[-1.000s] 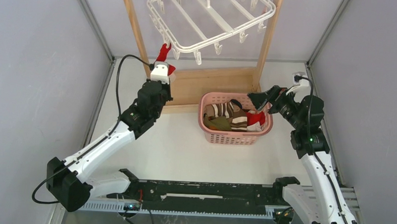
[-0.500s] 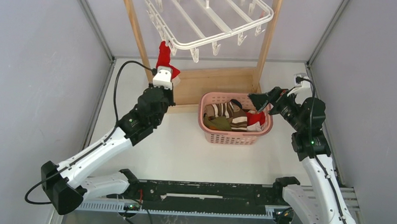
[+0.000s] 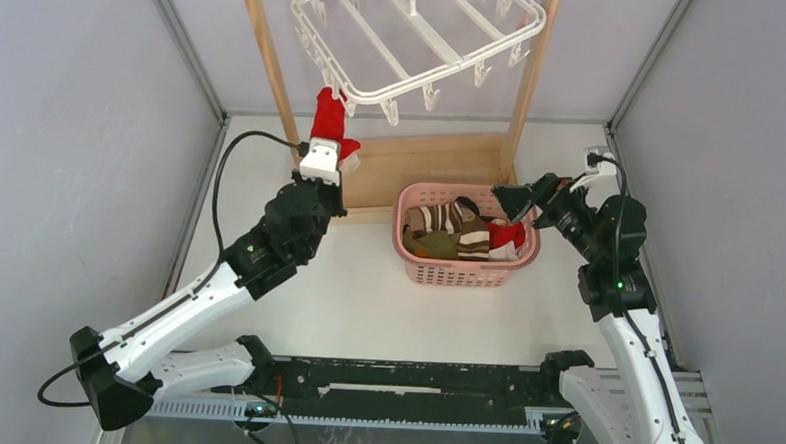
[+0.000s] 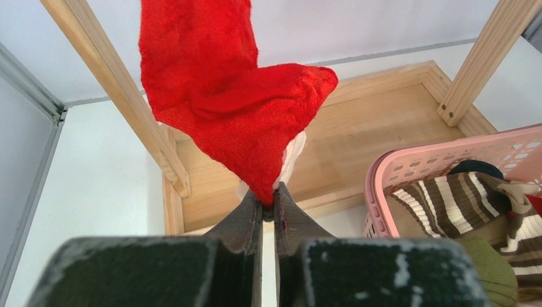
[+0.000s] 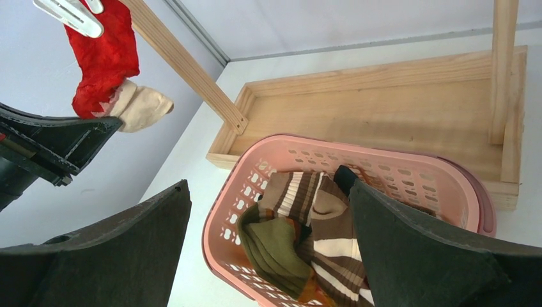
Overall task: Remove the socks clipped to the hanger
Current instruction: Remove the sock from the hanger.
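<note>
A red sock [image 3: 325, 117] with a cream toe hangs from a clip at the near left corner of the white hanger [image 3: 417, 33]. In the left wrist view the red sock [image 4: 224, 96] fills the top. My left gripper [image 4: 268, 208] is shut on its lower tip, just under the hanger [image 3: 332, 157]. The sock also shows in the right wrist view [image 5: 102, 57], held by a white clip [image 5: 70, 16]. My right gripper [image 5: 268, 243] is open and empty above the pink basket's right side [image 3: 530, 198]. Several socks [image 3: 454, 230], striped brown, olive and red, lie in the basket.
The pink basket [image 3: 407, 263] stands on the white table in front of the wooden frame stand [image 3: 426, 168], whose two posts [image 3: 262, 46] flank the hanger. Grey walls close in left and right. The white block [image 3: 594, 156] at the back right is the camera mount on my right wrist.
My left arm has drawn back and up with the red sock, which now hangs longer from its clip. The hanger has swung slightly. The right arm has barely moved.
</note>
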Tool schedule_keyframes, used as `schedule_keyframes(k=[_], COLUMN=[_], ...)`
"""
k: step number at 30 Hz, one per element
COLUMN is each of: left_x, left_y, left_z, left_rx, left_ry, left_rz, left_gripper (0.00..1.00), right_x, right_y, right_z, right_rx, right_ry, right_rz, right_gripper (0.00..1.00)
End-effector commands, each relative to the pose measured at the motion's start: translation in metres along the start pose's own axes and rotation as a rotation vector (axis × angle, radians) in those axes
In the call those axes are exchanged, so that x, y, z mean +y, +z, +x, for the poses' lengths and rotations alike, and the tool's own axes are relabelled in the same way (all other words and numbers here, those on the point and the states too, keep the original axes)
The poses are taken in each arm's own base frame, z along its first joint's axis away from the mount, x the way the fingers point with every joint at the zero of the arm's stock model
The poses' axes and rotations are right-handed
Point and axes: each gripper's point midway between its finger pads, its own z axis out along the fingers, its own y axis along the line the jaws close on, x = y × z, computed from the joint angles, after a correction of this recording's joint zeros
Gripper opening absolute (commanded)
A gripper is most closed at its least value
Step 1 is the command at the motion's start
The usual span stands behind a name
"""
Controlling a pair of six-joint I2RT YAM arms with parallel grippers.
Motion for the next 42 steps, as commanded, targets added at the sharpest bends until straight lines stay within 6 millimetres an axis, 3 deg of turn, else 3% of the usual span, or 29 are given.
schedule_keyframes(k=[1,34,42], left_x=[0.0,-0.072,-0.089], left_y=[-0.01,-0.037,-0.044], left_z=[-0.017,-0.055,-0.055], left_rx=[-0.047,-0.123,-0.126], left_ry=[-0.001,0.112,0.142], left_rz=[0.002,0.118,0.151], left_gripper=[0.01,0.01,0.01], right_x=[0.009,0.036,0.046], right_y=[-0.005,0.003,0.001], right_z=[-0.01,-0.042,-0.047], right_rx=[-0.038,-0.074,-0.072], right_ry=[-0.014,-0.011,-0.01], right_rz=[-0.019,-0.107,-0.143], right_gripper=[1.0,0.96,0.95])
